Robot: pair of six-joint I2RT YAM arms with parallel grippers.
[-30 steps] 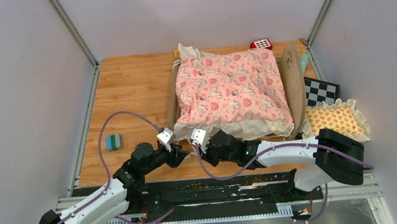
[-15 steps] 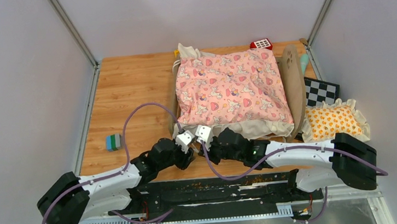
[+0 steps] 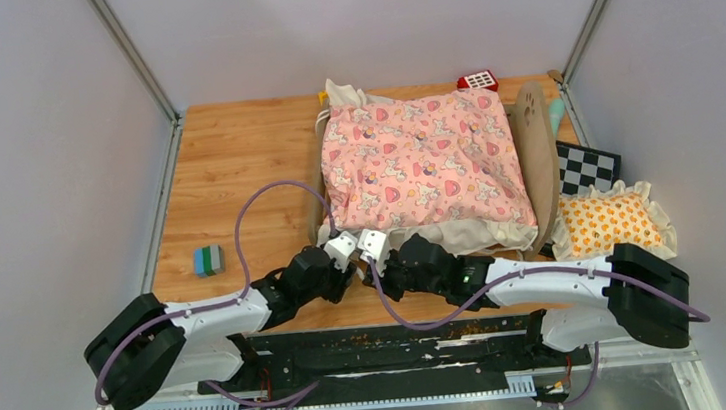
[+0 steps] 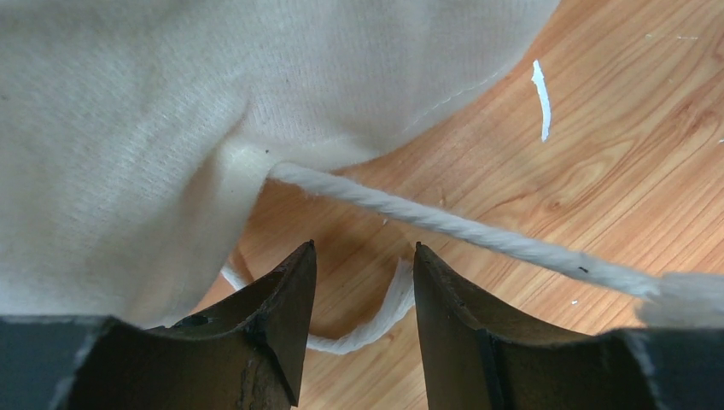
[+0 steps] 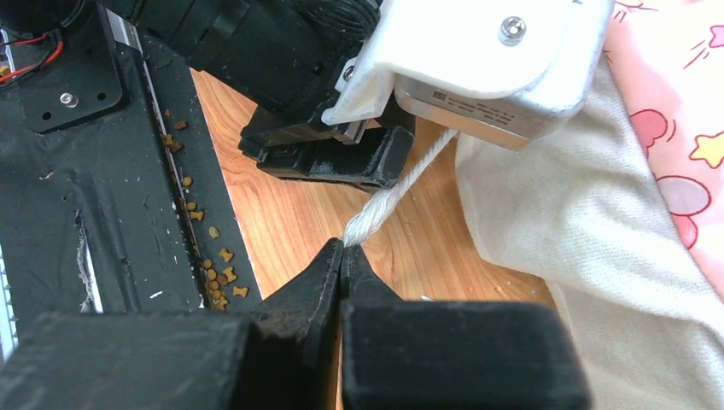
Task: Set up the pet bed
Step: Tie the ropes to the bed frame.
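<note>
Evidently to hold it taut, the right claw [image 5: 341, 249] is pinched shut on the white cord [image 5: 401, 184] at the seven o'clock corner of the pet bed [image 3: 420, 159], itself toward one o'clock on the table [image 3: 235, 167]. The left claw [image 4: 364, 256] hovers half open, empty, over the slack strand [image 4: 376, 320].

Item: cream fabric [image 4: 171, 111], soft and finely woven, filling the upper left and lying in folds on the light-wood table [image 4: 615, 154]. Attached: a twisted white cord [image 4: 444, 224] running taut from a gathered fold of the fabric down to the right edge, where it ends in a blurred pale mass, and a second slack cord [image 4: 388, 307] curving on the wood lower down. Also present: the left pincer [image 4: 363, 252], its two dark fingers parted at the bottom edge with only the slack cord showing in the gap, and a small white fleck [image 4: 540, 98] on the wood at upper right.
</note>
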